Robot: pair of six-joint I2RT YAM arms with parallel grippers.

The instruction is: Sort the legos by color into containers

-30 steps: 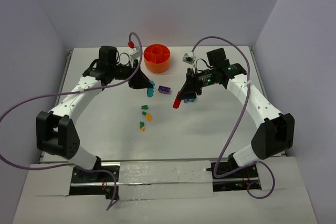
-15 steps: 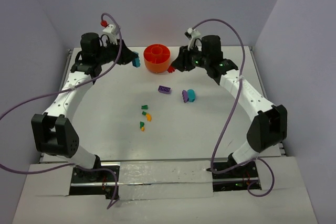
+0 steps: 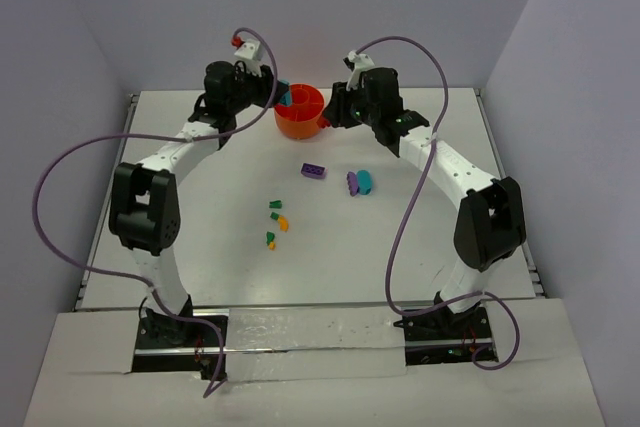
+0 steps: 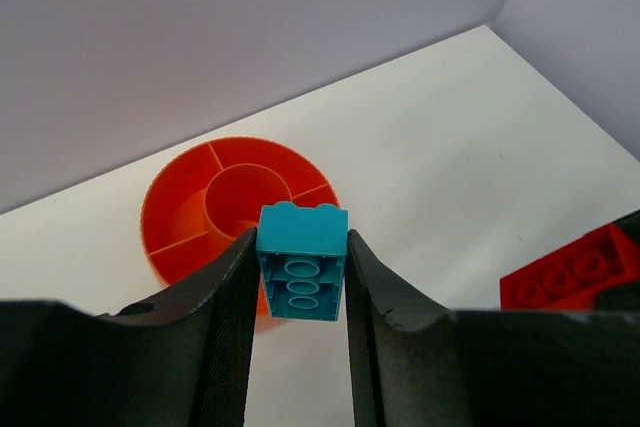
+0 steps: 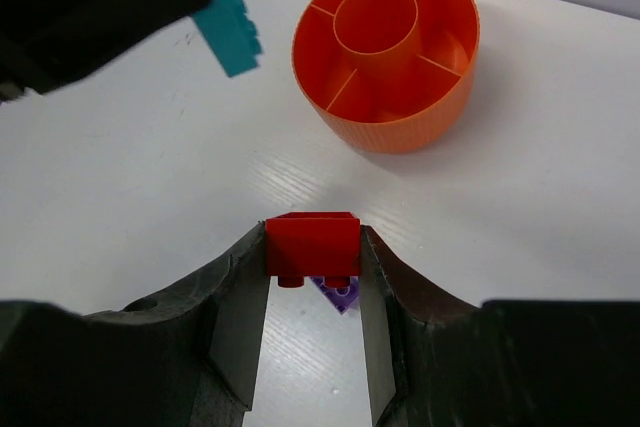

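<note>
The orange tub (image 3: 300,113) stands at the back centre of the table. My left gripper (image 3: 282,97) is shut on a teal-blue brick (image 4: 302,259) and holds it over the tub's left rim (image 4: 160,209). My right gripper (image 3: 327,126) is shut on a red brick (image 5: 312,244) and holds it above the table just right of the tub (image 5: 385,47). The red brick also shows in the left wrist view (image 4: 575,269), and the teal-blue brick in the right wrist view (image 5: 226,19). The compartments I can see hold no bricks.
On the table lie a purple brick (image 3: 314,171), a purple brick (image 3: 352,183) touching a teal one (image 3: 366,182), and small green and orange-yellow bricks (image 3: 274,205) (image 3: 281,220) (image 3: 270,239). Walls close in the back and both sides.
The left gripper has carried the teal-blue brick right, from beside the tub to over its left rim. The right gripper with the red brick has stayed close to the tub's right side.
</note>
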